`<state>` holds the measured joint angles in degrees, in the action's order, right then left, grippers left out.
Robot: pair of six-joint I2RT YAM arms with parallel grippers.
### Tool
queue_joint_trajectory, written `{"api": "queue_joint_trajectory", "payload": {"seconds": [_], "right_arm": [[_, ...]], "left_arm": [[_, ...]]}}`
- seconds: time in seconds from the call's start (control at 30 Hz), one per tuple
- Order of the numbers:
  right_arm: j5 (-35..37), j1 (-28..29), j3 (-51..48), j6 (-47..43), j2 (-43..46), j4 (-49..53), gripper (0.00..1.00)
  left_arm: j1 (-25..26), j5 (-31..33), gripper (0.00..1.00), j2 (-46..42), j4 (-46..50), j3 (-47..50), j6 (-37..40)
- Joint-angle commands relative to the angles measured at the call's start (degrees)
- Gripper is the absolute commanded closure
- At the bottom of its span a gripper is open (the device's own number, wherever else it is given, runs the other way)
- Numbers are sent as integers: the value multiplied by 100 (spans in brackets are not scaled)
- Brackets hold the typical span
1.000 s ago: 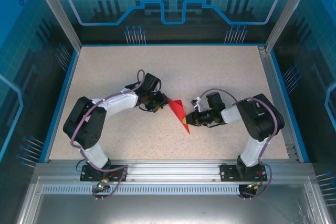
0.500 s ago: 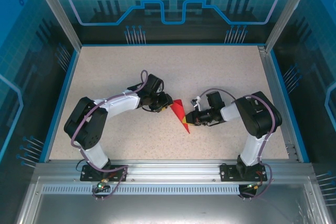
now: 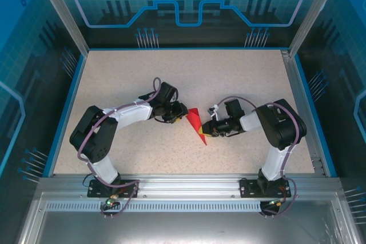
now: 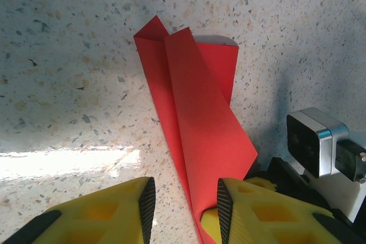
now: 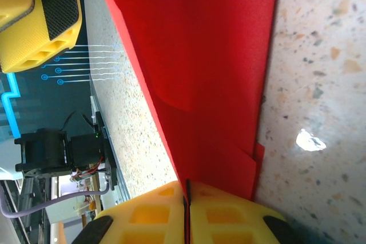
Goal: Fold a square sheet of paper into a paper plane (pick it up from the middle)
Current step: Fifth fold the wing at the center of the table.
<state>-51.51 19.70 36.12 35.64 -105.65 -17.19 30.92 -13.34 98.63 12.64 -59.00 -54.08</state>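
We see the right end effector (image 3: 205, 131) clamped on the near tip of the paper (image 3: 195, 122), holding it steady on the bench (image 3: 240, 78), while the left end effector (image 3: 184, 118), jaws apart, hangs at the paper's left edge, likely lining up the next fold.

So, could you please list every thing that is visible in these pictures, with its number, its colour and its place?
folded paper: one, bright red, pointed, mid-table between the two pincers
table: one, speckled beige with blue edging, under everything
enclosure walls: blue patterned panels, behind the table and at both sides
metal rail: one, silver, at the near edge, carrying the arm bases
left arm: one, black and white, reaching in from the left
right arm: one, black and white, reaching in from the right
left pincer: yellow fingers, open, at the paper's left edge
right pincer: yellow fingers, shut on the paper
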Motion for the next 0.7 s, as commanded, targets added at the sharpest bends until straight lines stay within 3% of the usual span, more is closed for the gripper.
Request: {"api": "queue_joint_trajectory", "payload": {"seconds": [0.0, 0.67], "right_arm": [[210, -63, 69, 64, -195, 138, 91], [452, -68, 22, 719, -295, 112, 90]], "left_arm": [[33, -54, 63, -20, -74, 71, -76], [114, -248, 63, 249, -301, -23, -98]]}}
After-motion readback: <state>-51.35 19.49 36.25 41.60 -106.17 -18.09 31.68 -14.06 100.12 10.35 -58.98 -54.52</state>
